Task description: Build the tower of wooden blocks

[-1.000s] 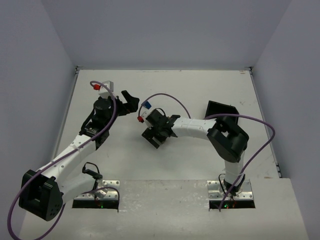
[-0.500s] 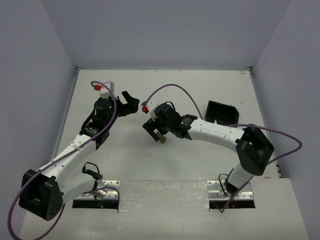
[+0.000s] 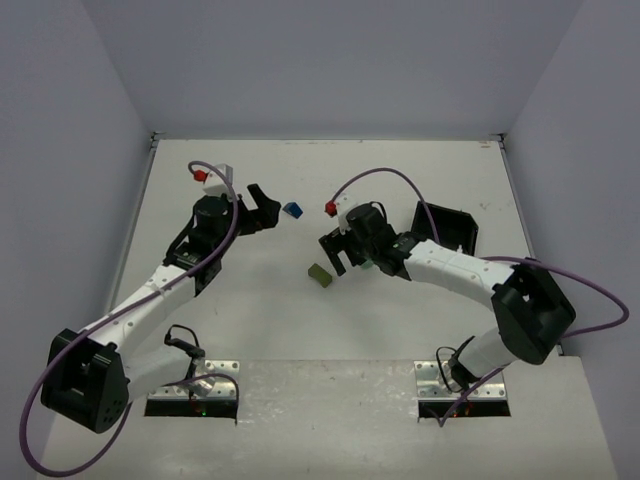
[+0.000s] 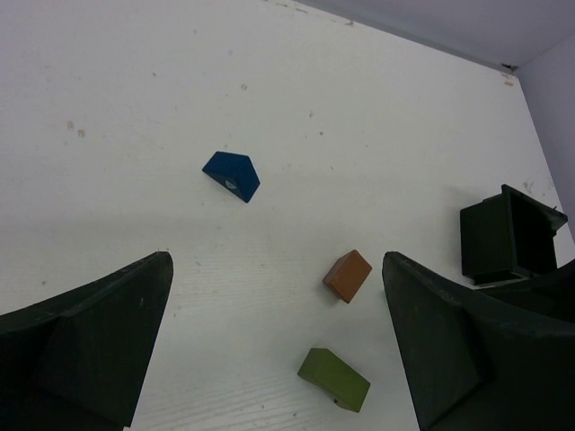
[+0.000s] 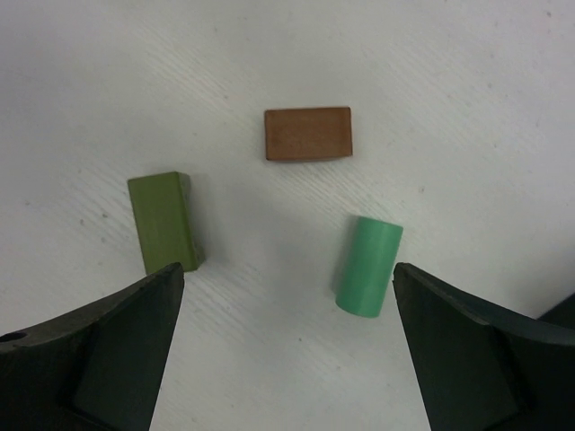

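1. Wood blocks are all lying loose right now, so we're reckoning the step in hand is grabbing the first piece for the base. Nothing is stacked yet.
2. Right gripper (image 5: 287,269) is hanging wide open and empty over three of them. The brown-orange block (image 5: 308,134) is lying flat up ahead, the olive block (image 5: 164,221) is sitting close to one finger, and the mint-green cylinder (image 5: 367,266) is lying on its side near the other.
3. We're thinking the jaws are straddling too much. Before dropping, we'd be centring on one block only and lining the fingers up across its short sides. Otherwise a finger is probably going to nudge a neighbour.
4. Cylinder is looking like the roller of the bunch, so we'd be saving it for later and closing on it gently.
5. Left gripper (image 4: 277,260) is also spread open and holding nothing. The blue block (image 4: 231,175), a trapezoid-looking piece with slanted ends, is sitting off by itself beyond it, well apart from the other three.
6. Looks-wise, we're seeing small matte painted pieces, none touching each other. They're all resting on the white table (image 3: 400,180) between the two arms, with the black tray (image 3: 447,228) off on the right arm's side.
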Robot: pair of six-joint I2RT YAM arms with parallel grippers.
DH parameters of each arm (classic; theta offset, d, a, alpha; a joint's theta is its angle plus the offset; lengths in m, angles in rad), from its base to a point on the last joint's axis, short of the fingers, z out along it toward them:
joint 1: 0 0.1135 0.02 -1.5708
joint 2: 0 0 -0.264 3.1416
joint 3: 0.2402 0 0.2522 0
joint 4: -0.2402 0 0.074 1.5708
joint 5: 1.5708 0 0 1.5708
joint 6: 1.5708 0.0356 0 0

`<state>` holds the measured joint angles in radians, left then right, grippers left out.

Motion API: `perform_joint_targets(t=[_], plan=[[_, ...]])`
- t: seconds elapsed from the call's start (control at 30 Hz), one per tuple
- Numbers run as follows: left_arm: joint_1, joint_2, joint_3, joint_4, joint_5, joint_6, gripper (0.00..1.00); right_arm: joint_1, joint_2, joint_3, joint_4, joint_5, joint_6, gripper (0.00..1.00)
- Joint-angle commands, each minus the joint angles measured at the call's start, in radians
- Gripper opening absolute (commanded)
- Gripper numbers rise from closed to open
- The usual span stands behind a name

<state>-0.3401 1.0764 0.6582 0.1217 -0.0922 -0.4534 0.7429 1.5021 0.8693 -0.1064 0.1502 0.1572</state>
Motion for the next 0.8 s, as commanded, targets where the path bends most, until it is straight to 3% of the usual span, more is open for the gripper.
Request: perform_joint_targets(t=[0.0,0.77], plan=[[0.010,0.032,0.051,0.006,0.018,0.001,1.00,-0.043,-0.068,-0.052,0.085,-0.073,0.022,0.99],[0.010,0.085,0.081,-0.006,0.039,0.011,1.00,-0.112,-0.015,-0.054,0.097,-0.139,0.017,0.99]])
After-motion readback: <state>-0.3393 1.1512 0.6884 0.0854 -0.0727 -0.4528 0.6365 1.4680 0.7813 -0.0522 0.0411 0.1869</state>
